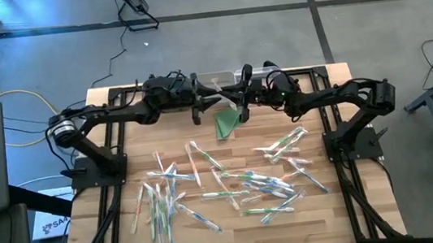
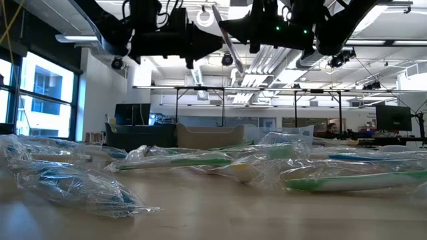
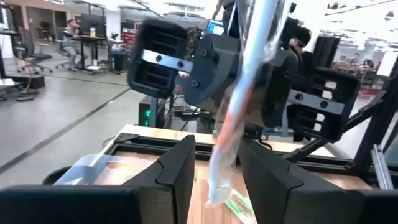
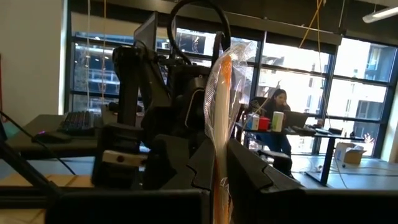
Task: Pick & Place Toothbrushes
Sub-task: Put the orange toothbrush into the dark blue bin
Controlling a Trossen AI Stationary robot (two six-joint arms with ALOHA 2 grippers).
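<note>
Several wrapped toothbrushes (image 1: pixel 232 187) lie scattered over the wooden table (image 1: pixel 349 204), and they fill the foreground of the low view (image 2: pixel 200 162). One orange-and-white toothbrush (image 4: pixel 222 93) in clear wrap is held high over the far middle of the table, with my right gripper (image 4: pixel 217 158) shut on it. My left gripper (image 3: pixel 217 149) faces it from the left, open. Its fingers stand on either side of that toothbrush's lower end (image 3: pixel 217 186), and I see no touch. My right gripper pinches the wrapped toothbrush (image 4: pixel 219 146) between its two fingers, which come about level from the table's right side and lie across it. The toothbrush stands steeply tilted, lifted clear of the table (image 2: pixel 225 47). The fingers hide how far along it the hold sits.
A folded green triangle (image 1: pixel 227 124) lies on the table just nearer than the two grippers. A clear plastic container (image 1: pixel 213 79) sits at the far edge behind them. Black frame rails (image 1: pixel 108 175) run along both sides. People sit at desks in the room beyond.
</note>
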